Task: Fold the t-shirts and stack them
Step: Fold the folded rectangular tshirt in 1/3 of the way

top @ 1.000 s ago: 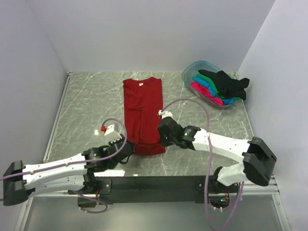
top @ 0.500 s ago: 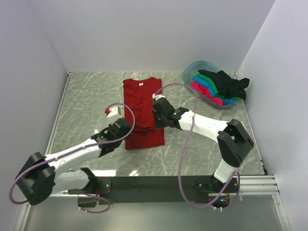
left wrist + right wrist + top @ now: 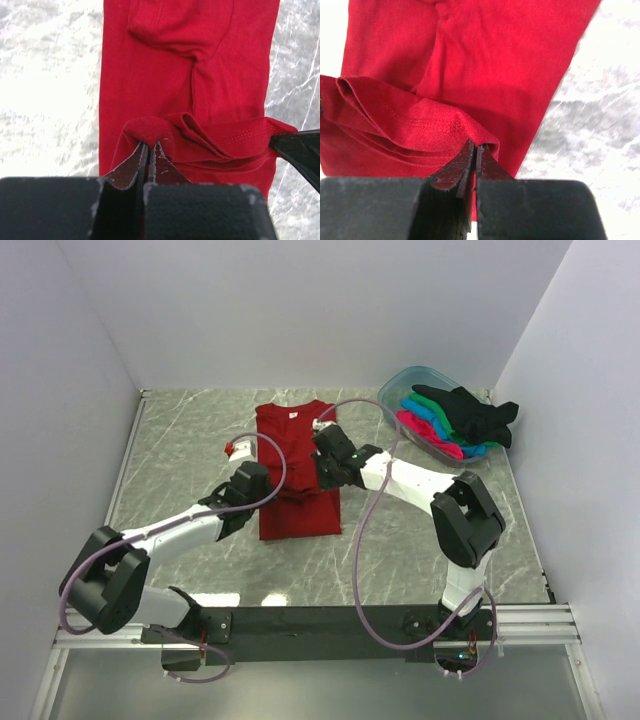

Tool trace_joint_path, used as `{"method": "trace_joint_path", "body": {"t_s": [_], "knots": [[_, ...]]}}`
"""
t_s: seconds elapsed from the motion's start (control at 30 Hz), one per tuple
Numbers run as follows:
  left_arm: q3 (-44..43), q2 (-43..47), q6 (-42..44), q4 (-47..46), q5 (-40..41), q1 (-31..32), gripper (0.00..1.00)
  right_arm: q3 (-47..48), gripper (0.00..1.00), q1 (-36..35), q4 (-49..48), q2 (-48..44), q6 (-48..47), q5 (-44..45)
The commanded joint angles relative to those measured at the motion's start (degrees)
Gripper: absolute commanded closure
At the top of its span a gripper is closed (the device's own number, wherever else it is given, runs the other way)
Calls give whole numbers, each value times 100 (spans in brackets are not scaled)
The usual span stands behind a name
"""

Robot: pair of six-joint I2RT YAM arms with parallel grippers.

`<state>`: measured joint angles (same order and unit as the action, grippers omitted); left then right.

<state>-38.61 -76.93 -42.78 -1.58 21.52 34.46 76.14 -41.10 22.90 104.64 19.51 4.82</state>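
My left gripper (image 3: 149, 145) is pinched tight on the left corner of the near hem of the dark red t-shirt (image 3: 150, 75). My right gripper (image 3: 474, 146) is clamped the same way on the hem's right corner. Between them the hem hangs bunched and doubled above the shirt's middle. The shirt lies lengthwise on the marbled table (image 3: 180, 450), collar at the far end. Far right, the clear tub (image 3: 392, 392) holds a black t-shirt (image 3: 470, 412) draped over a pile of bright t-shirts (image 3: 420, 418).
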Motion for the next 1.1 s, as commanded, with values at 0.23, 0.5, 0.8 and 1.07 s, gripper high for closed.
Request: {"method": "trace_joint_path", "body": {"t_s": [0.23, 0.5, 0.8, 1.07], "knots": [[-594, -753, 437, -589, -526, -387, 100, 727, 100, 278, 224, 478, -210, 1], [-955, -1421, 552, -624, -473, -493, 100, 1140, 100, 401, 400, 970, -255, 1], [-1509, -1089, 403, 140, 316, -501, 46, 1035, 44, 463, 532, 489, -219, 273], [-685, 185, 69, 54, 626, 24, 28, -28, 35, 454, -161, -724, -9, -454]]}}
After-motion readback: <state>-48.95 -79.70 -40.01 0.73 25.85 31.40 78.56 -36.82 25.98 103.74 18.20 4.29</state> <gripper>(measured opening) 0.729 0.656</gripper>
